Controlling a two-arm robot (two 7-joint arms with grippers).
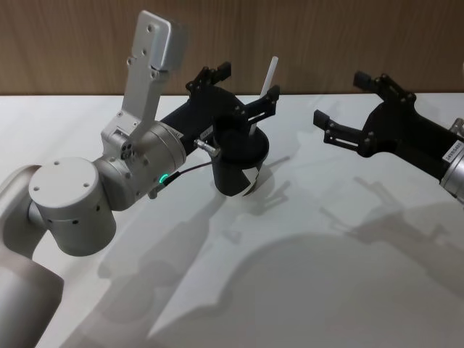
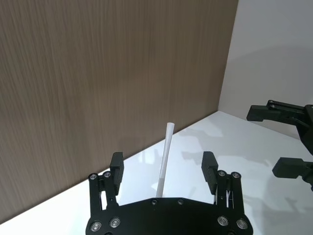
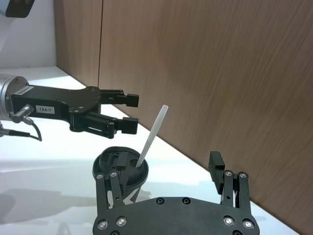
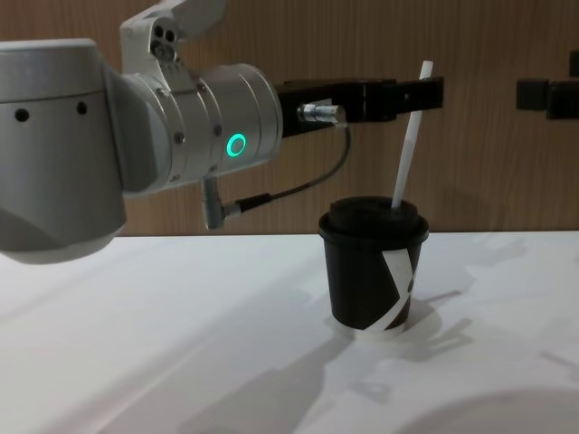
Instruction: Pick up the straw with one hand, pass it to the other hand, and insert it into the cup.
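Note:
The black cup [image 1: 239,163] with a white stripe stands upright on the white table [image 1: 326,254]. The white straw [image 1: 270,76] sticks out of its lid, leaning to the right. My left gripper [image 1: 248,83] hovers open above the cup. In the left wrist view the straw [image 2: 166,152] rises between its spread fingers [image 2: 116,166], touching neither. My right gripper [image 1: 342,98] hangs open to the right of the cup, holding nothing. The right wrist view shows the cup [image 3: 120,164], the straw [image 3: 154,132] and the left gripper [image 3: 131,112] beyond it.
A brown wood-grain wall [image 1: 326,36] runs along the table's far edge, close behind the cup. The left arm's silver body [image 4: 136,127] with its green ring light and black cable sits left of the cup [image 4: 371,271].

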